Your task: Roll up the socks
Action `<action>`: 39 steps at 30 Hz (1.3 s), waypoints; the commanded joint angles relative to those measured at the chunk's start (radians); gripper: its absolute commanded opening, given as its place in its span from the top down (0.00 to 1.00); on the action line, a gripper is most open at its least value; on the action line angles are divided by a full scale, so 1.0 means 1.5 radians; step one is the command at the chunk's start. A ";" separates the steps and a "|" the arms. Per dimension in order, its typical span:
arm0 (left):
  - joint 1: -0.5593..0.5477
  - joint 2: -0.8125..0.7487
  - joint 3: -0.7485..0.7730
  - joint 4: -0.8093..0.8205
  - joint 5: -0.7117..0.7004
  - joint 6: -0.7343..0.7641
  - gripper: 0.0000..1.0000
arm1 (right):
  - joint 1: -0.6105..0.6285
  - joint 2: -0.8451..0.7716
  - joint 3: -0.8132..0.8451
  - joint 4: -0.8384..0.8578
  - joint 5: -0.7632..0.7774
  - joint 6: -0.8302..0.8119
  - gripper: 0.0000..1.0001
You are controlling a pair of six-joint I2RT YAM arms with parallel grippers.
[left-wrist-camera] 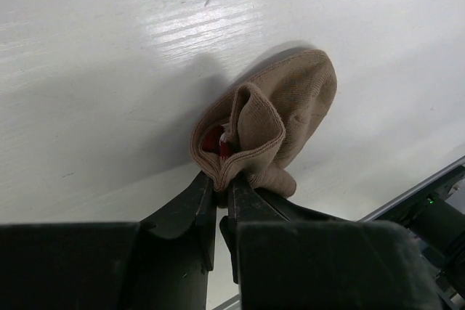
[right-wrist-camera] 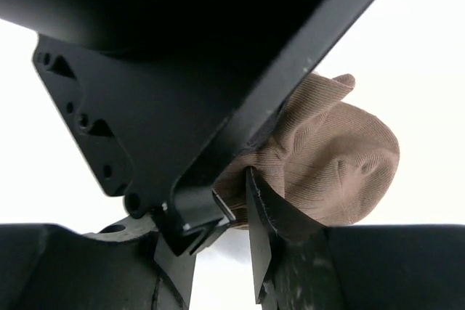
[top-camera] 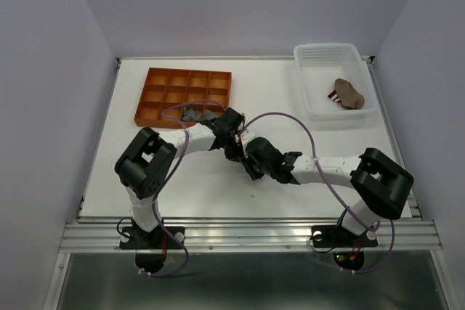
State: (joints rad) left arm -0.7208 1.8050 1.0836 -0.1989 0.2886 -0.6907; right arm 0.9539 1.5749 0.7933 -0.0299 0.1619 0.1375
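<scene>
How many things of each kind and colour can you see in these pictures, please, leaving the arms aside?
Tan sock bundles: 2
Grey sock bundles: 2
Orange tray: 1
White basket: 1
Total: 6

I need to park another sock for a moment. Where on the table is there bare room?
Bare table lies between the orange tray and the white basket, and along the near edge between the arm bases. Crowded: the centre, where the left gripper and right gripper meet at the tan sock, with grey socks in the tray.
</scene>
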 commanded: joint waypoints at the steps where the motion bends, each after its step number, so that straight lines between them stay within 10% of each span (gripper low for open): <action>1: 0.009 -0.025 0.012 -0.016 0.003 -0.001 0.82 | 0.009 0.030 0.004 -0.029 0.055 0.030 0.65; 7: 0.025 -0.061 -0.006 -0.016 -0.004 -0.006 0.75 | 0.022 0.049 0.016 -0.052 0.108 0.046 0.69; 11: 0.033 -0.077 -0.015 -0.019 -0.007 -0.006 0.67 | 0.028 0.059 0.021 -0.058 0.132 0.058 0.99; 21: 0.071 -0.130 -0.047 -0.010 -0.008 -0.003 0.50 | 0.028 -0.010 -0.002 0.008 0.025 0.104 0.99; 39: 0.120 -0.231 -0.121 -0.028 -0.027 0.013 0.47 | -0.133 0.008 -0.076 0.269 -0.381 0.254 0.99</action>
State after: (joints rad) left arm -0.5461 1.4979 0.9176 -0.2310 0.2581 -0.6945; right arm 0.7891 1.5730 0.7074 0.2276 -0.2455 0.4469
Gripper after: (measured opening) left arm 0.527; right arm 0.025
